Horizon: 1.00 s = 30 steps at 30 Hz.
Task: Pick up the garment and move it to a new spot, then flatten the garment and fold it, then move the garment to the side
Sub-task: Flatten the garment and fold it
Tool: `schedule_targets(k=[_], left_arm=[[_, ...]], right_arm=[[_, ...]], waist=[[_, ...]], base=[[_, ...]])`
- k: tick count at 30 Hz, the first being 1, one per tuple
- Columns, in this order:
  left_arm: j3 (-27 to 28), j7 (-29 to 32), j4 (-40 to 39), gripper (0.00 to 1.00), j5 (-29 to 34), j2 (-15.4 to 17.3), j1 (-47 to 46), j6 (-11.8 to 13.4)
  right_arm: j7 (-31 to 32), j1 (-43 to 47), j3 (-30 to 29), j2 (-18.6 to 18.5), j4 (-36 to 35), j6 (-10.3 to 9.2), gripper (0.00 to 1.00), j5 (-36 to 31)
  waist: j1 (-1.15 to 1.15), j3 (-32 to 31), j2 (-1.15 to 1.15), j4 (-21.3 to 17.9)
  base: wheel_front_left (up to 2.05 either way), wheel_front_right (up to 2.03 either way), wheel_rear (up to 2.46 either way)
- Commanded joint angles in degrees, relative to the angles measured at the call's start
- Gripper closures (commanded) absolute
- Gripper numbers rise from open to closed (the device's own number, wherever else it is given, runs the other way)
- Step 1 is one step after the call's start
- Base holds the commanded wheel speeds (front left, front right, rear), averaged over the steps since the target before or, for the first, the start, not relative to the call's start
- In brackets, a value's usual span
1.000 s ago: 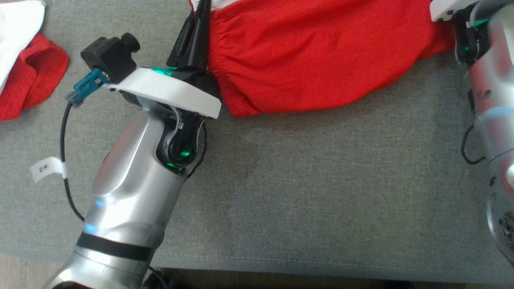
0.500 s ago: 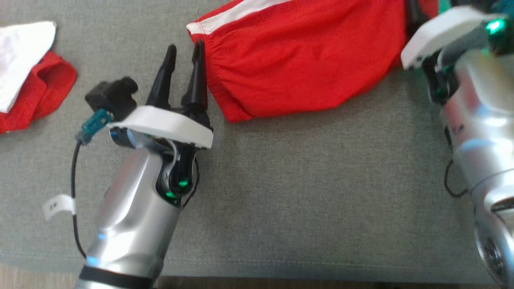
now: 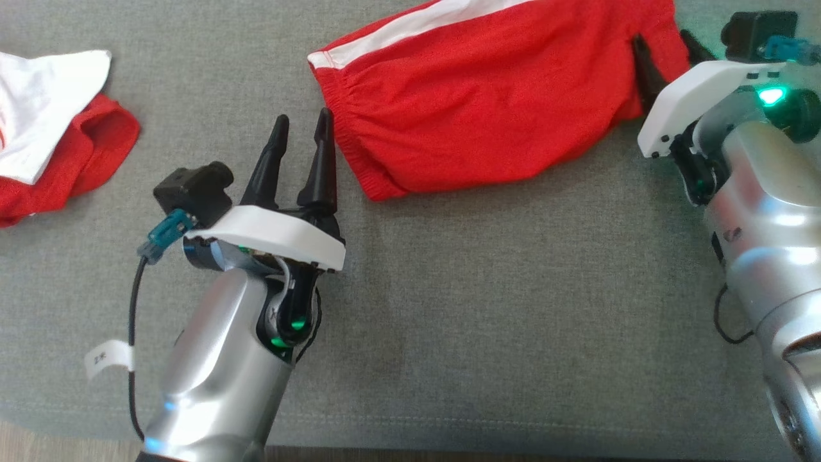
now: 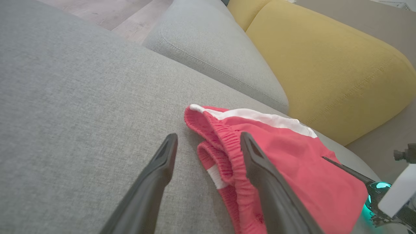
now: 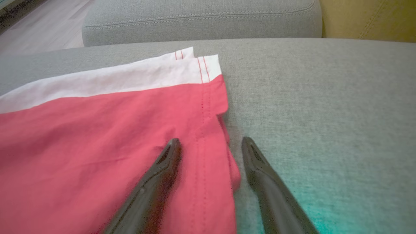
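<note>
The garment [image 3: 487,109] is red with a white stripe and a gathered elastic edge, and it lies folded on the grey sofa seat [image 3: 481,289]. My left gripper [image 3: 303,117] stands open just beside its left edge, holding nothing. In the left wrist view the garment [image 4: 286,156] lies right of the left gripper [image 4: 208,136], with the elastic edge between the open fingers. My right gripper [image 3: 660,37] is open at the garment's right end. In the right wrist view the right gripper [image 5: 211,140] straddles the hem of the garment [image 5: 97,130] without pinching it.
Another red and white cloth [image 3: 58,154] lies bunched at the far left of the seat. A grey armrest [image 4: 211,55] and a yellow back cushion [image 4: 325,65] stand beyond the garment. The seat's front edge [image 3: 449,430] runs along the bottom.
Both grippers opened and let go of the garment's ends, then drew back a little toward me. The garment now rests on the seat. The head view has shifted as well.
</note>
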Motion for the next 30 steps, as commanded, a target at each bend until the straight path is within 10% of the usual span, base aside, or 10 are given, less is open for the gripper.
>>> schedule_targets(k=[1, 2, 30], left_arm=[[1.4, -0.3, -1.6, 0.00, 0.7, 1.0, 0.0, 0.2], [1.3, -0.3, -1.5, 0.00, 1.1, 1.0, 0.2, 0.3], [7.9, -0.3, -1.3, 0.00, 9.5, 1.0, 13.9, 2.1]], right_arm=[[1.3, 2.6, 1.2, 1.7, 0.0, 0.30, 0.59, 0.8], [1.8, 2.9, 1.3, 1.8, 0.1, 0.30, 1.00, 1.6], [-8.0, 18.6, 3.1, -1.3, -15.2, 0.30, 1.00, 15.3]], waist=[[0.00, -0.2, 0.00, 0.1], [0.00, -0.5, 0.00, 0.1], [0.00, -12.6, 0.00, -5.3]], base=[[0.00, 0.00, 0.00], [0.00, 0.00, 0.00], [0.00, 0.00, 0.00]])
